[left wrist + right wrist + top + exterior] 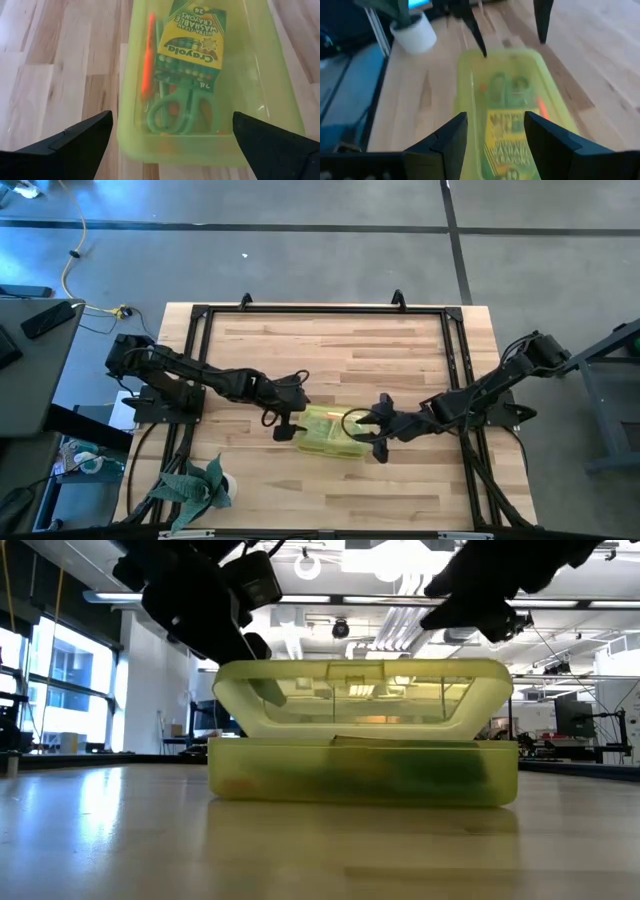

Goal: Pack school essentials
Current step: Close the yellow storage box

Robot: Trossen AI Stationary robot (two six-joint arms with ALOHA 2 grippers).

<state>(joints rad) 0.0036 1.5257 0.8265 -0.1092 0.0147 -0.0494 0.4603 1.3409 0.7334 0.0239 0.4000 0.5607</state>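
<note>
Pale wood planks make up the worktop [400, 350], which fills the middle of the high view inside a black frame, with grey floor around it. Near the lower centre of that view lies a translucent yellow case [330, 430]; the low view shows its lid [365, 690] raised partway over the base. Inside the case, the left wrist view shows a crayon box [195, 37] printed "Crayola", "WASHABLE CRAYONS" and "24", lying over green-handled scissors [182, 112], with a red-orange marker [148, 55] alongside at centre-left of the frame. The left pincer [283, 421] sits at the case's left end, its fingers spread wide and holding nothing. The right pincer [362, 437] sits at the case's right end, released as well, its fingers parted over the crayon box in its own wrist view. A green leafy plant [195, 485] in a white pot stands at the lower left of the high view.
</note>
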